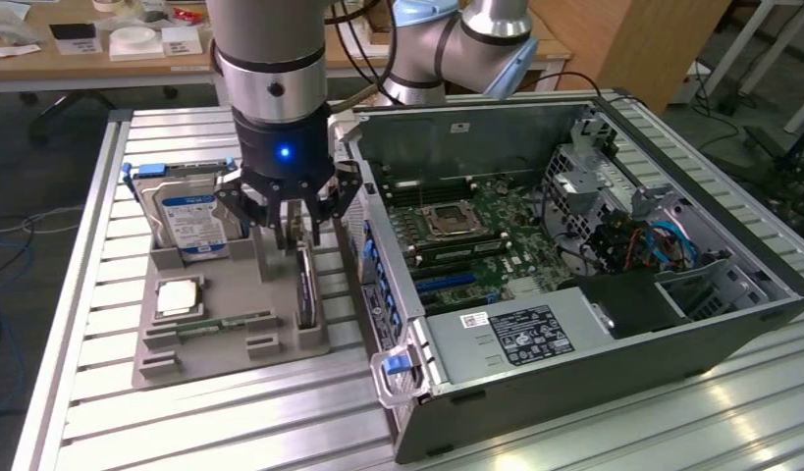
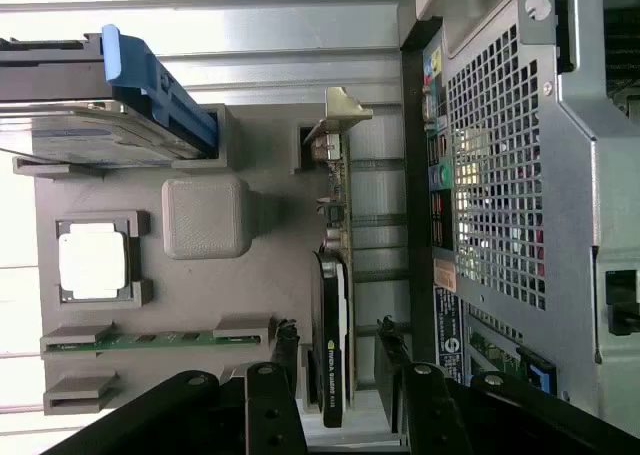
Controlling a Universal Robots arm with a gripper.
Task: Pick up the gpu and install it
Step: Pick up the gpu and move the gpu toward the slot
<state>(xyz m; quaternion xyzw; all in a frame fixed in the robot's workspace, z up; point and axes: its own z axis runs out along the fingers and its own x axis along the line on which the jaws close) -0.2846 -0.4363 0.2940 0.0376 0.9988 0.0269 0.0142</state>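
Note:
The gpu (image 1: pixel 304 287) is a thin black card standing on edge in a slot of the grey holder tray (image 1: pixel 232 345). In the wrist view the gpu (image 2: pixel 333 315) shows its silvery bracket at the end away from the camera. My gripper (image 1: pixel 288 224) hangs just above the card, open. In the wrist view my gripper (image 2: pixel 336 330) straddles the card, with one finger (image 2: pixel 283 370) on each side of it and a gap between each finger and the card. Nothing is held.
The open computer case (image 1: pixel 716 294) lies close beside the tray on the exterior view's right, its motherboard (image 1: pixel 474 231) exposed. The tray also carries a hard drive (image 1: pixel 192 221), a processor (image 1: pixel 179 294) and a green memory stick (image 1: pixel 225 324). All rest on a ribbed aluminium table (image 1: pixel 100 412).

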